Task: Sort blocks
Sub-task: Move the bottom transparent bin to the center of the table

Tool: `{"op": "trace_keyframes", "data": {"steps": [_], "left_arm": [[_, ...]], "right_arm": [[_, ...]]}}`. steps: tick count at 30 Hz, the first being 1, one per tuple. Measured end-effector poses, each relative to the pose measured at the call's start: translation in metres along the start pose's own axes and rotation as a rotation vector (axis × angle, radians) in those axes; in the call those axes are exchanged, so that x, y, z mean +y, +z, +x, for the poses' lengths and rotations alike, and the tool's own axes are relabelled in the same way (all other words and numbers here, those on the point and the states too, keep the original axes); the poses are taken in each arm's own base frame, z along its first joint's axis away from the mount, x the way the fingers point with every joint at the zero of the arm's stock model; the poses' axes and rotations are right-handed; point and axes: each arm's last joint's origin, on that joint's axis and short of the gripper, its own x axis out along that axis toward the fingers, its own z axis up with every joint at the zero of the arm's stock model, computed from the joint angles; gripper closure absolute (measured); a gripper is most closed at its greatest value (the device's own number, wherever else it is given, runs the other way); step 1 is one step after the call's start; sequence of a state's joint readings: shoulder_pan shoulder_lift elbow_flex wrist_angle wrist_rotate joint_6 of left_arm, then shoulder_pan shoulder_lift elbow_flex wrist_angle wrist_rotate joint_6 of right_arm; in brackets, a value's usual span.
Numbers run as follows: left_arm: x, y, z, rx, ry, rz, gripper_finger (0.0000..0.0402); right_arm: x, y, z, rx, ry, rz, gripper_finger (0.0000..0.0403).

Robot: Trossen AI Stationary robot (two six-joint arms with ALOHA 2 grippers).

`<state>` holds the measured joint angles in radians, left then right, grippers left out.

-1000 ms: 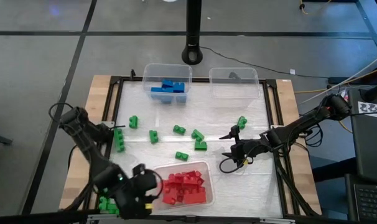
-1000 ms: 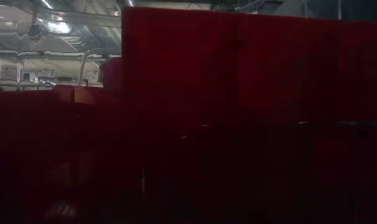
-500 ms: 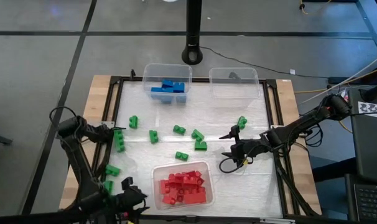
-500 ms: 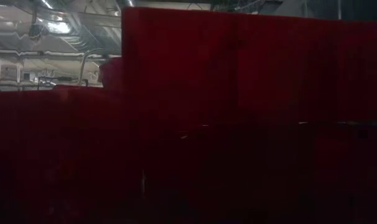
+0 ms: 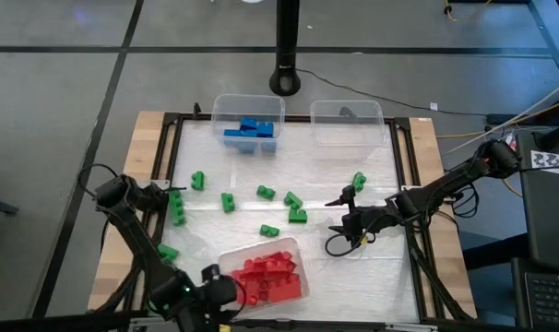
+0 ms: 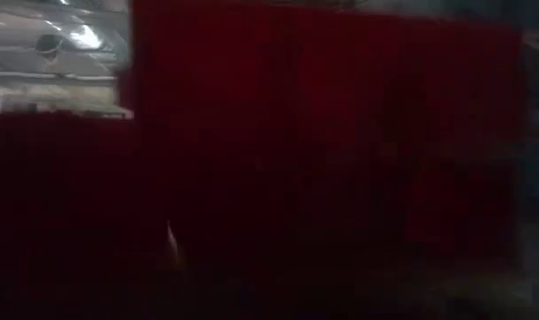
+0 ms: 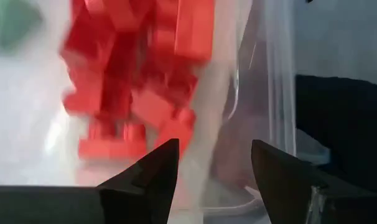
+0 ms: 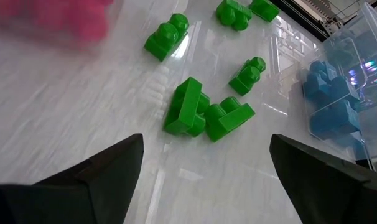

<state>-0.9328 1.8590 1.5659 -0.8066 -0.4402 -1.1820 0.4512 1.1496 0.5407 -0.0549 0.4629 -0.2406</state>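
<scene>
A clear bin (image 5: 226,259) holding red blocks (image 5: 270,277) sits askew near the table's front edge; its red fills the low view (image 6: 323,160). My left gripper (image 5: 217,288) is open at the bin's near left corner, one finger over the red blocks (image 7: 139,81) and one outside the wall. Several green blocks (image 5: 228,201) lie loose on the table. My right gripper (image 5: 333,224) waits open at the right, apart from the green blocks (image 8: 188,109) in front of it. My left gripper straddles the red bin's clear wall (image 7: 229,143) at its near left corner, slanting down from the near left. One finger (image 7: 152,171) stands inside, the other (image 7: 277,174) outside. Which finger touches the wall I cannot tell. The bin rests on the table.
At the far edge stand a clear bin of blue blocks (image 5: 249,129) and a second clear bin (image 5: 347,122) with a small dark thing inside. A black post (image 5: 286,55) rises behind them. A black frame (image 5: 407,184) borders the work area.
My left gripper has swung out to the near left corner, then come down and back to the red bin's corner. The bin has turned about on the table and now sits askew, its right end farther back.
</scene>
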Motion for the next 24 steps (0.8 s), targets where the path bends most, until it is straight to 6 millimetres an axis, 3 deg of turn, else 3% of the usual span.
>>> {"op": "trace_keyframes", "data": {"steps": [8, 19, 24], "left_arm": [[-0.009, -0.038, -0.015, 0.169, -0.021, -0.214, 0.0213], [0.012, -0.033, -0.025, 0.176, 0.135, -0.164, 0.0213], [0.019, -0.025, -0.022, 0.101, 0.196, -0.112, 0.0213]], "right_arm": [[0.000, 0.000, 0.000, 0.000, 0.000, 0.000, 0.0052], [0.000, 0.000, 0.000, 0.000, 0.001, 0.000, 0.0052], [0.000, 0.000, 0.000, 0.000, 0.002, 0.000, 0.0052]]}}
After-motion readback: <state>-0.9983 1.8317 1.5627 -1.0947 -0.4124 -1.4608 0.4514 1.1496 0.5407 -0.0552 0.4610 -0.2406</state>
